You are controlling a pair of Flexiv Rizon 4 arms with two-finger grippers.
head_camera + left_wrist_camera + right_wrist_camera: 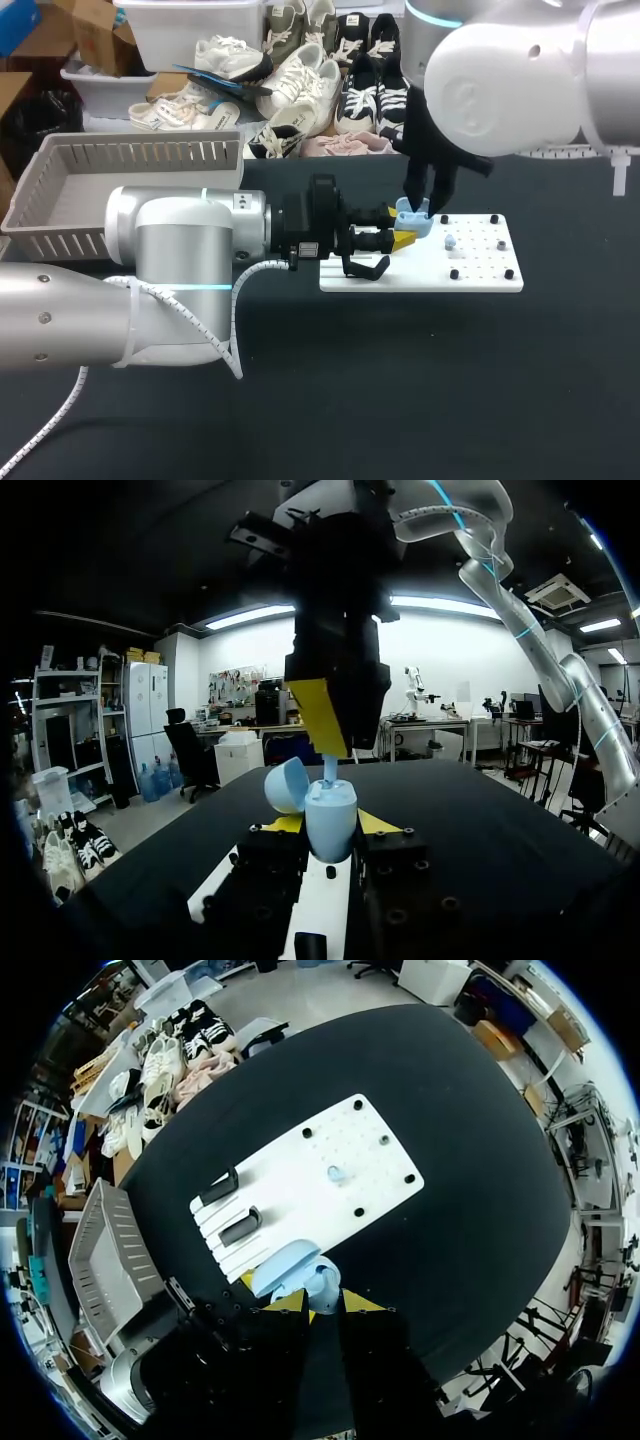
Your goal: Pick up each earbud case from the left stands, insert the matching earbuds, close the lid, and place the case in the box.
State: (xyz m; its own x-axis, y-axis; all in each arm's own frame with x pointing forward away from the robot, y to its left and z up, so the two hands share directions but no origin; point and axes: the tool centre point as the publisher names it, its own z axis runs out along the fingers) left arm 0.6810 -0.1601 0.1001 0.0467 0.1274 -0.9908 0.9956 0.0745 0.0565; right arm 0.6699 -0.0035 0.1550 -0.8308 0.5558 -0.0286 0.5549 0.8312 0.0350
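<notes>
Head view. Our left gripper (402, 238) is clamped on the pale blue earbud case (413, 219), which it holds above the white board (480, 270). Our right gripper (425, 203) stands directly over the case. A second earbud (450, 243) lies on the board, and the basket (60, 215) sits well apart to the left.

Left wrist view. The yellow tips press the case from both sides, and the lid (285, 785) is tilted open. The right gripper pinches an earbud (330, 769), whose stem meets the case mouth.

Right wrist view. The case sits just ahead of the closed fingertips, and two black stands (240, 1227) on the board are empty.

We judge that the first insertion is in hand. The next move calls for seating the earbud fully and letting it go, then fetching the one on the board.
</notes>
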